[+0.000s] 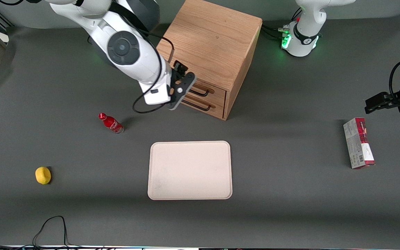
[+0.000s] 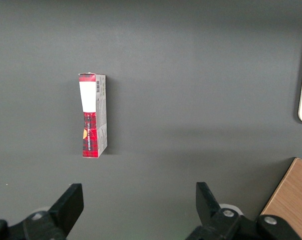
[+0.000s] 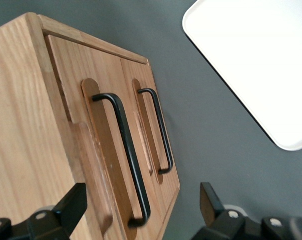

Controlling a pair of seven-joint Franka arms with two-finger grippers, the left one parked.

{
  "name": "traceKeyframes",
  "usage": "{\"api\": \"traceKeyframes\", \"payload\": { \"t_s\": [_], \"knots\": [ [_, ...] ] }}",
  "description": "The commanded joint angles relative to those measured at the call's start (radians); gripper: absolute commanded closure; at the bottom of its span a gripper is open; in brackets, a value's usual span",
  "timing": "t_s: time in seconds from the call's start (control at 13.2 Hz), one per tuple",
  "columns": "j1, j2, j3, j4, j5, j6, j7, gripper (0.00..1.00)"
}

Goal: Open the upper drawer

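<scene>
The oak cabinet [image 1: 210, 45] stands at the back of the table with both drawers shut. The upper drawer [image 1: 217, 92] has a black wire handle [image 1: 200, 92]; the lower twin drawer's handle [image 1: 198, 106] is just below it. My right gripper [image 1: 183, 89] hangs in front of the drawer fronts, at the end of the handles toward the working arm's side. In the right wrist view the gripper [image 3: 140, 200] is open and empty. One end of the upper drawer's handle [image 3: 128, 160] lies between the fingers [image 3: 70, 202], with no contact visible. The lower handle [image 3: 158, 132] is beside it.
A cream tray [image 1: 190, 170] lies nearer the front camera than the cabinet and also shows in the right wrist view [image 3: 256, 60]. A red bottle [image 1: 110, 123] lies near the gripper. A yellow lemon [image 1: 43, 175] and a red-and-white box [image 1: 358, 143] lie toward opposite table ends.
</scene>
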Motion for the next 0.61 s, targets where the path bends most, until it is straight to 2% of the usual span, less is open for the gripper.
{"api": "traceKeyframes", "payload": {
  "t_s": [0.0,0.53],
  "knots": [
    [-0.004,-0.005,0.004,-0.075,-0.003,0.078,-0.028,0.0],
    [-0.012,0.038,0.002,-0.138,-0.023,0.173,-0.066,0.0]
  ]
}}
